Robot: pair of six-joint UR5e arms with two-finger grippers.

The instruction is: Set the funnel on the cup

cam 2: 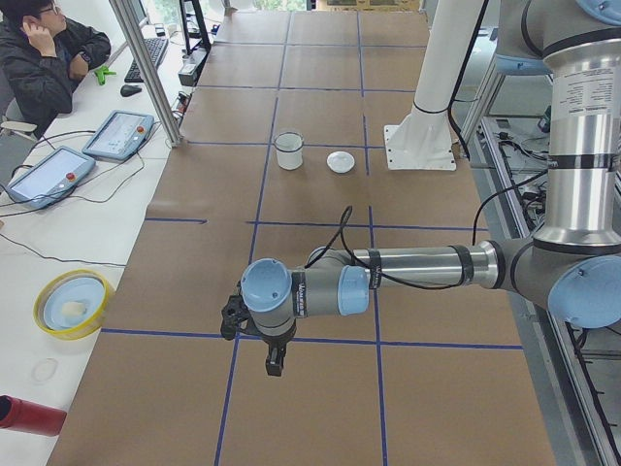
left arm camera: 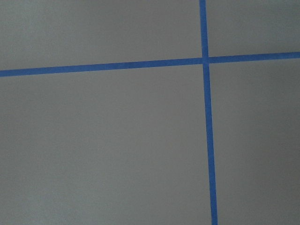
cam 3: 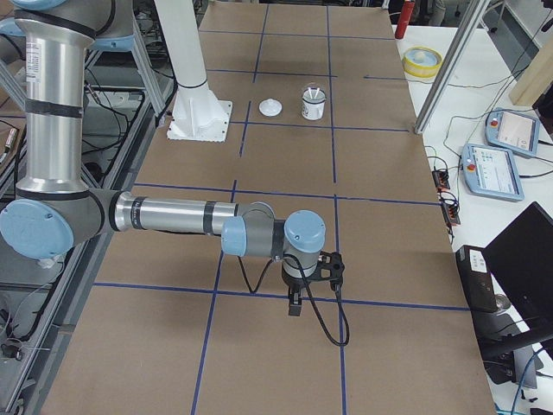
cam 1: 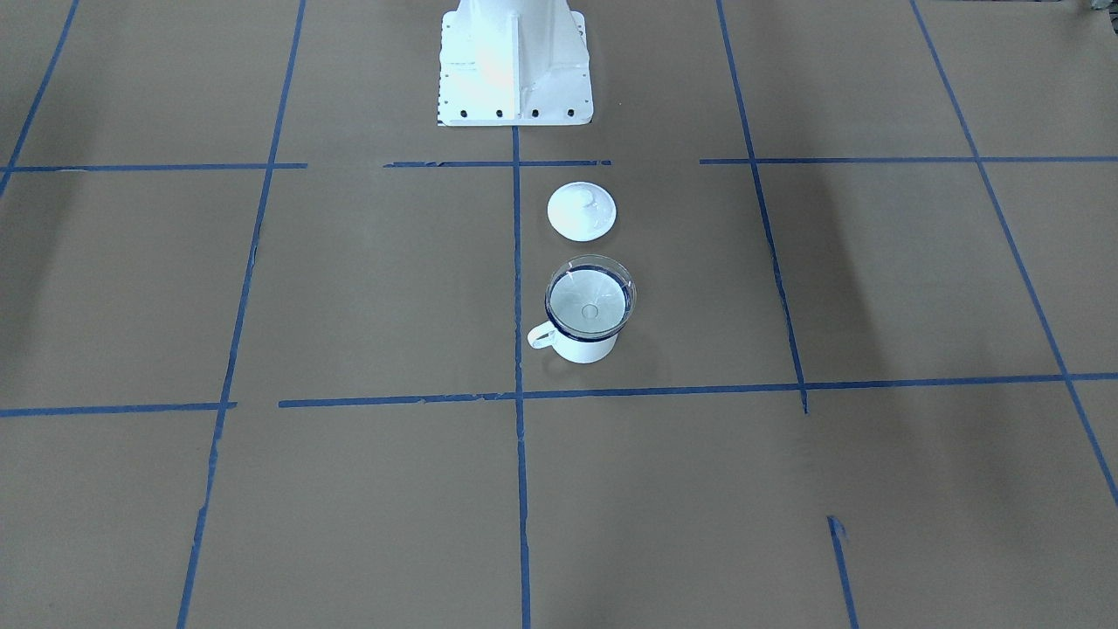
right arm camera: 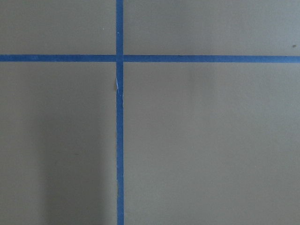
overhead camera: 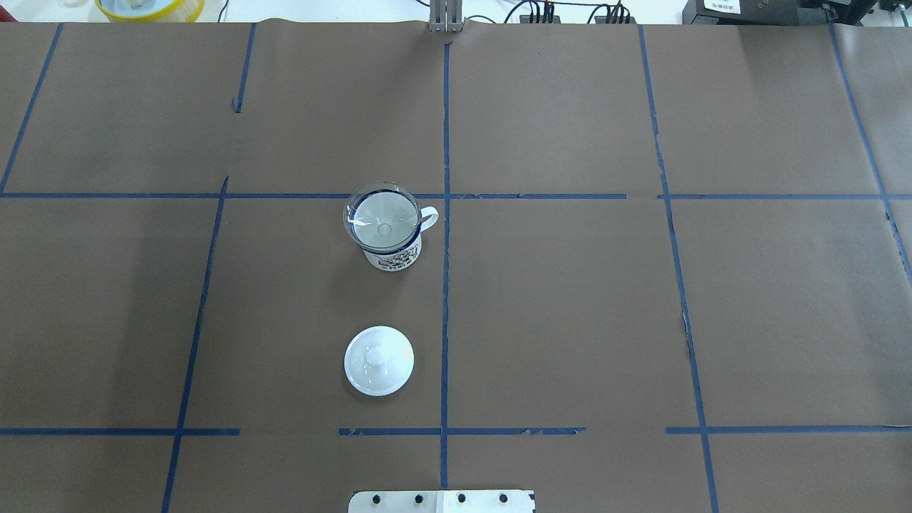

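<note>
The clear funnel [cam 1: 590,293] sits upright in the mouth of the white enamel cup [cam 1: 583,348], its rim resting on the cup's dark blue rim. Both also show in the overhead view: the funnel [overhead camera: 382,214] on the cup [overhead camera: 392,256], handle to the right. The cup is small and far in the side views [cam 2: 288,152] [cam 3: 313,105]. My left gripper [cam 2: 275,363] hangs over the table's left end, far from the cup. My right gripper [cam 3: 295,307] hangs over the right end. I cannot tell whether either is open. Both wrist views show only brown paper and blue tape.
A round white knobbed lid [overhead camera: 379,360] lies between the cup and the robot base [overhead camera: 442,501]. A yellow bowl [cam 2: 73,303], teach pendants [cam 2: 118,134] and a red can [cam 2: 29,416] lie off the table's far side. A person [cam 2: 49,49] sits there.
</note>
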